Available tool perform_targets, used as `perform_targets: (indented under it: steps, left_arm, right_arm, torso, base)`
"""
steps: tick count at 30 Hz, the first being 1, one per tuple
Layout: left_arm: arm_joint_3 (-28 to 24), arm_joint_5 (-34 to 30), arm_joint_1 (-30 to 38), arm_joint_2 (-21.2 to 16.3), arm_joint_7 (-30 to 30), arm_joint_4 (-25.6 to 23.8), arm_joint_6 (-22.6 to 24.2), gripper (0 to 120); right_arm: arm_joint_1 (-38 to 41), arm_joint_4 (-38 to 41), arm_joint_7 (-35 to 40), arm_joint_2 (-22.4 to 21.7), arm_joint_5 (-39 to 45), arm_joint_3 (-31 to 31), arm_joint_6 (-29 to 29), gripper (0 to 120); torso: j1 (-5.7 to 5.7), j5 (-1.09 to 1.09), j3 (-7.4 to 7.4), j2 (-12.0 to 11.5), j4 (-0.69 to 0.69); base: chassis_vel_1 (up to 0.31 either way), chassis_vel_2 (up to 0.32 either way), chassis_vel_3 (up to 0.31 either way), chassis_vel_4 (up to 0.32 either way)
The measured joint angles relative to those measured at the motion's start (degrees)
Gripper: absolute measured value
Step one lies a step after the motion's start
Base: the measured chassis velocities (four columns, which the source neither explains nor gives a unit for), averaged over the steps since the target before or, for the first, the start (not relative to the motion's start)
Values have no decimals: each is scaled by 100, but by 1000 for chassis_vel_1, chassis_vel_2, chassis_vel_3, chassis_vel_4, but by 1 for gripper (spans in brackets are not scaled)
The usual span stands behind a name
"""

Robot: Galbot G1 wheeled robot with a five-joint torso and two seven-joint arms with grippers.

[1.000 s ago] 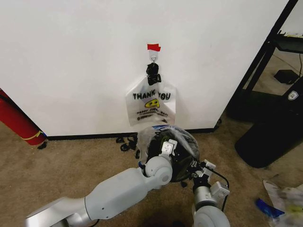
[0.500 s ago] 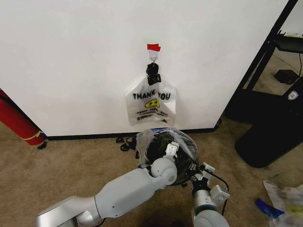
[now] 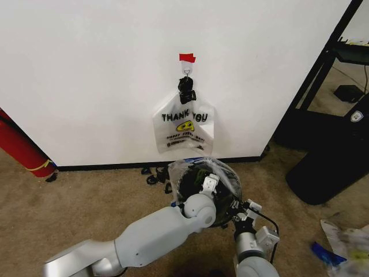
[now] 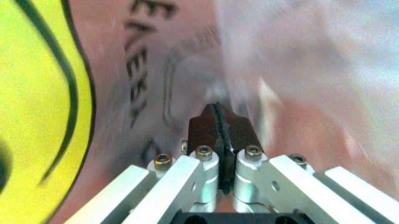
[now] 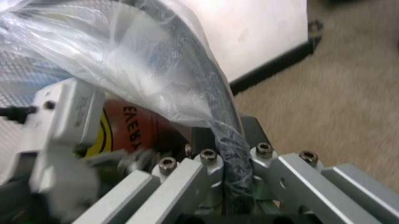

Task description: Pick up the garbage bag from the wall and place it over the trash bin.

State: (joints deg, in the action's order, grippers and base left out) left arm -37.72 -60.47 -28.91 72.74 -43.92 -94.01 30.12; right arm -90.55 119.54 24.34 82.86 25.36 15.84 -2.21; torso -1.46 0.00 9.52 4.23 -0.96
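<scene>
I'm holding the bag point(image 3: 228, 176) draped over the bin point(image 3: 199, 182), below the wall point(image 3: 86, 69). My left gripper point(image 4: 219, 135) is shut and empty inside the bin; my right gripper point(image 5: 231, 154) is clamping plastic against the rim. I'm judging the risk is tearing: the film is thin, and pulling either arm unevenly could rip it or tip the bin.
</scene>
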Motion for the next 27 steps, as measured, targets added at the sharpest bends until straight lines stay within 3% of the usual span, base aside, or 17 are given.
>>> perform_targets:
  steps: [4,10,27]
  left_arm:
    - [-307,-389,116,-7,-169,-71,362,0]
    - [-342,-570,224,7,-261,66,611,0]
    - [-140,-138,60,327,83,694,96,0]
  right_arm:
    - [2,-126,-131,27,-784,-85,284,0]
    - [-28,-123,-195,59,-936,-116,383,0]
    - [-30,-31,-184,30,-353,-179,248,0]
  torso:
    - [0,0,0,0,-3]
    - [0,0,0,0,-2]
    - [0,0,0,0,-2]
  base:
    - [0,0,0,0]
    - [0,0,0,0]
    - [0,0,0,0]
